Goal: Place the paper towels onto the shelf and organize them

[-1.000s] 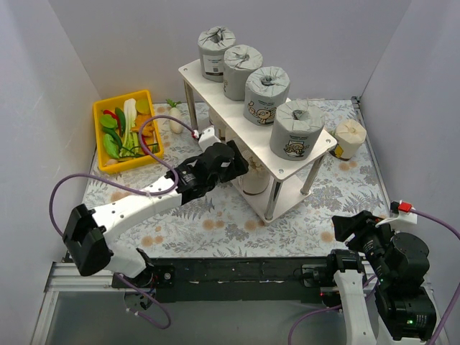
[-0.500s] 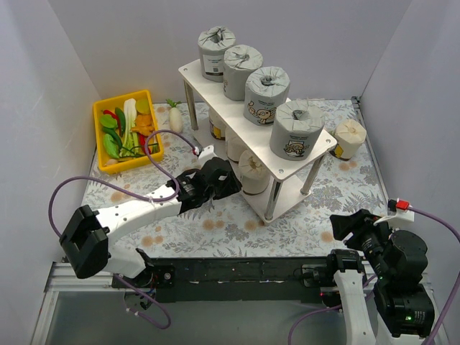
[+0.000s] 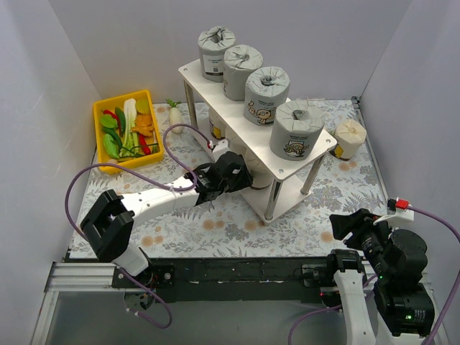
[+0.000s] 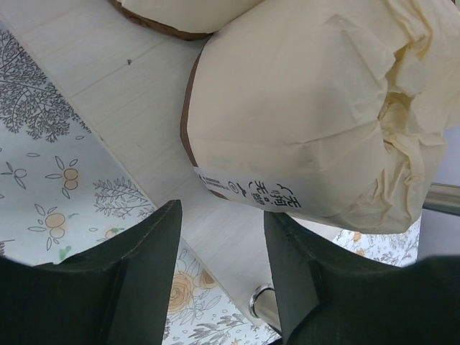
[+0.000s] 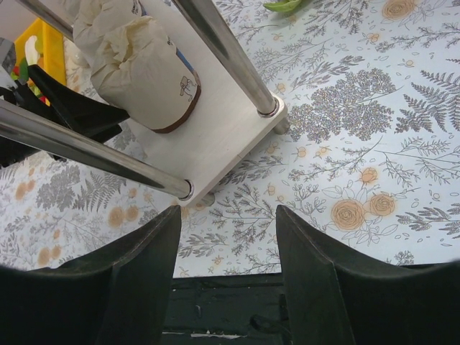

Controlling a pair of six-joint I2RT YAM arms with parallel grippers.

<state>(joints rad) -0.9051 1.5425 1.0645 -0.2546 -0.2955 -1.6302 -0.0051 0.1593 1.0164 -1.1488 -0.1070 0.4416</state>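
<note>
Floral-printed tablecloth (image 3: pixel 215 219) between plain white walls: four grey paper-wrapped towel rolls (image 3: pixel 267 93) line the upper board of the long pale-wood shelf on thin metal legs (image 3: pixel 188 70), colour kept with colour, while cream-beige ones fill the board below. At that lower tier the left gripper (image 4: pixel 223 213) reaches in, its dark fingers parted with nothing between them. The nearest cream-beige roll with a printed label (image 4: pixel 302 108) stands on the board just ahead of the fingertips, close against its neighbour beyond, a tight row that appears meant to leave room for one more. High above the near edge, the right gripper (image 5: pixel 228 215) hangs with fingers spread and empty, the shelf's corner leg just ahead of them. One lone cream-beige roll (image 3: pixel 350 136) sits on the cloth far ahead of those right fingers, past the shelf's end, apparently the last to be shelved
</note>
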